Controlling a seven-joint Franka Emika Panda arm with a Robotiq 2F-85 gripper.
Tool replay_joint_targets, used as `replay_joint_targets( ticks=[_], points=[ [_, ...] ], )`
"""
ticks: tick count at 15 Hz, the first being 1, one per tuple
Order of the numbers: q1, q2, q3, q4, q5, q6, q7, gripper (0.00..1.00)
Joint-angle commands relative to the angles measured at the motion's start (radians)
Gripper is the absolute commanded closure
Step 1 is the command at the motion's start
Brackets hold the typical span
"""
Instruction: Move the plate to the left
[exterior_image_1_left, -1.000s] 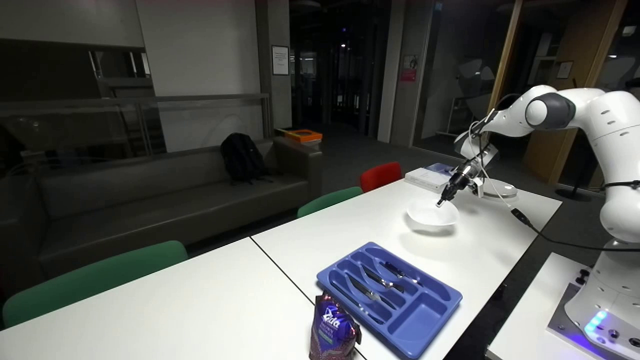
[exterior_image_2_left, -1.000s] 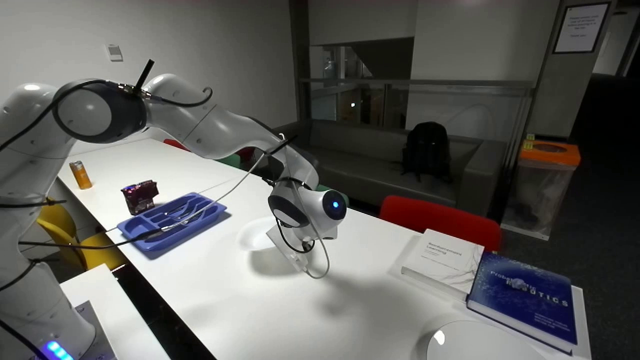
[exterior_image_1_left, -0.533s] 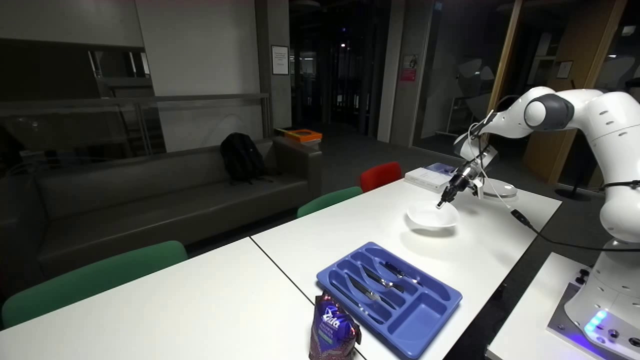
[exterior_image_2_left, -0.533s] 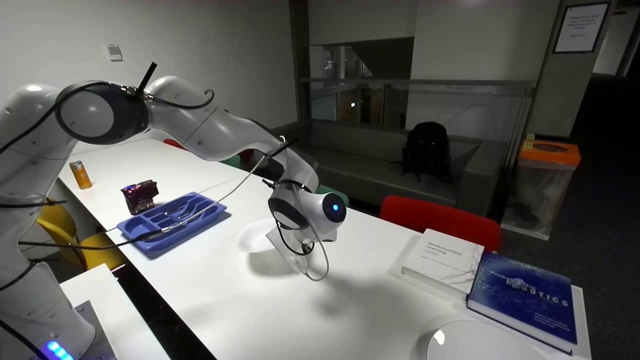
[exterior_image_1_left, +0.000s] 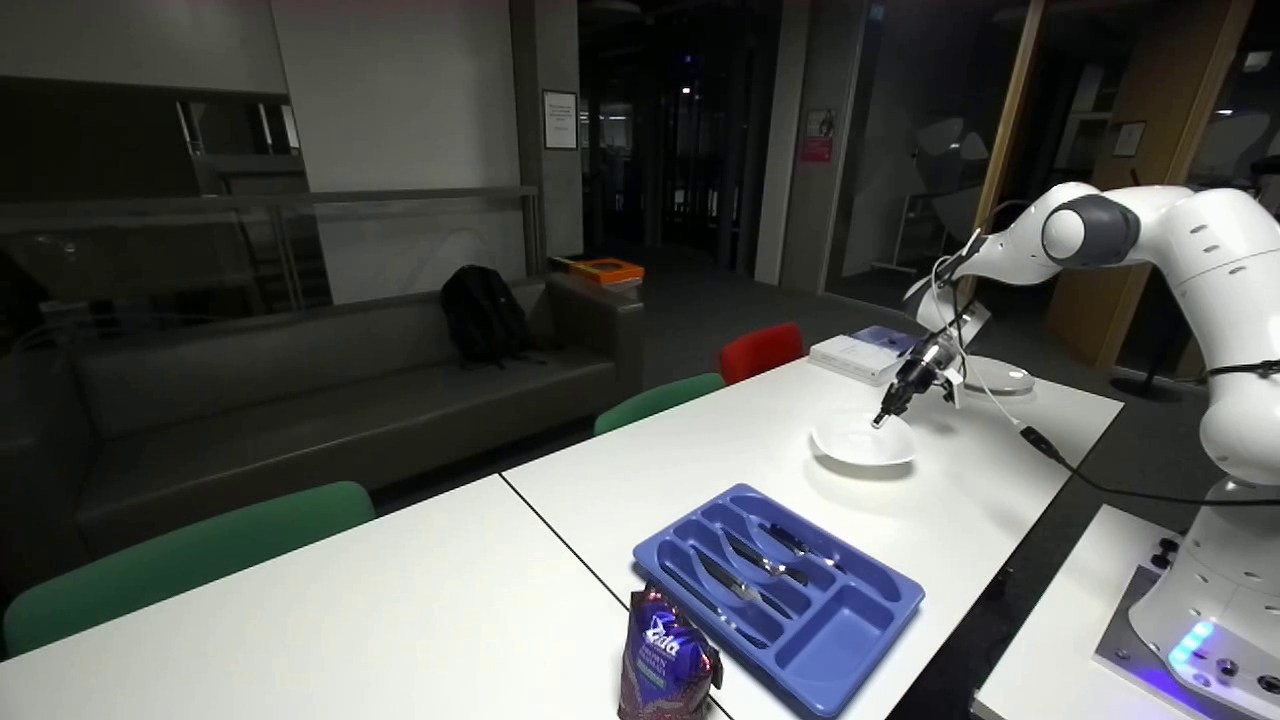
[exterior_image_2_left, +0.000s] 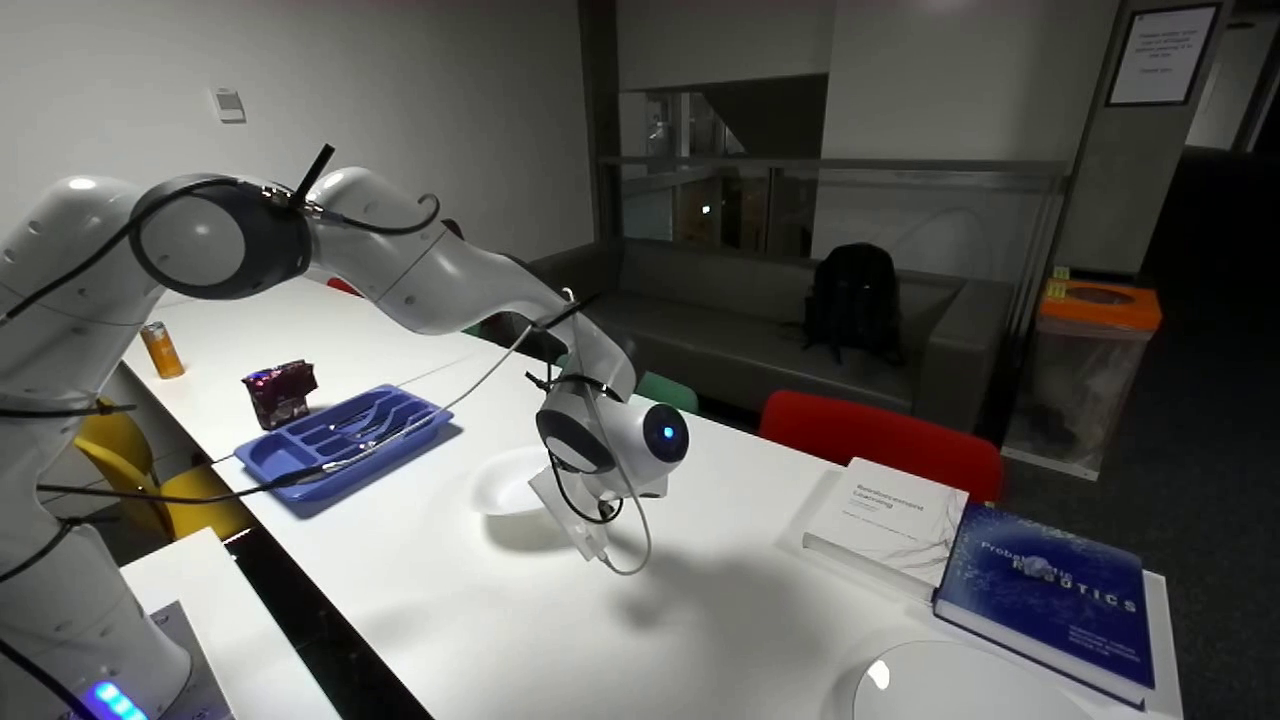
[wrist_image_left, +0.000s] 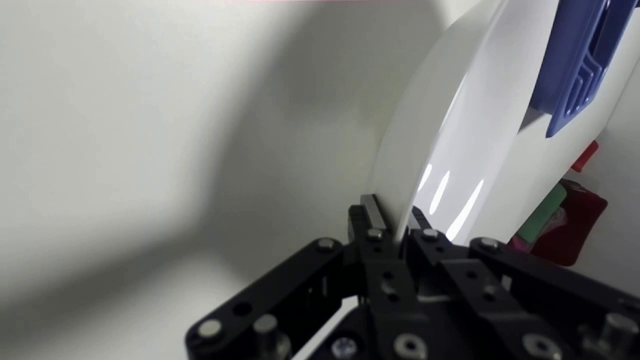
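Observation:
The white plate (exterior_image_1_left: 850, 446), round with a raised rim, hangs a little above the white table with its shadow below it. It also shows in an exterior view (exterior_image_2_left: 500, 488), partly hidden by the wrist. My gripper (exterior_image_1_left: 881, 420) is shut on the plate's rim on the side towards the books. In the wrist view the fingers (wrist_image_left: 396, 215) pinch the rim, one on each side, and the plate (wrist_image_left: 480, 120) stretches up and to the right. The fingers are hidden behind the wrist in an exterior view.
A blue cutlery tray (exterior_image_1_left: 840, 640) holds several utensils, with a dark red bag (exterior_image_1_left: 665, 660) beside it. Two books (exterior_image_2_left: 890, 520) and another round white object (exterior_image_2_left: 960, 690) lie at the opposite end. An orange can (exterior_image_2_left: 161, 350) stands far off. A cable hangs from the arm.
The arm has come down a little with the plate in the gripper, so the plate is lower and nearer its shadow. The grip on the rim looks the same.

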Motion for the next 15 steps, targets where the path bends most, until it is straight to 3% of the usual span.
replay_joint_targets(
  ticks=[1, 15],
  points=[
    [-0.016, -0.002, 0.026, 0.022, 0.003, -0.021, 0.006, 0.98],
    [0.062, 0.01, 0.08, 0.041, -0.012, 0.044, 0.013, 0.98]
  ],
)
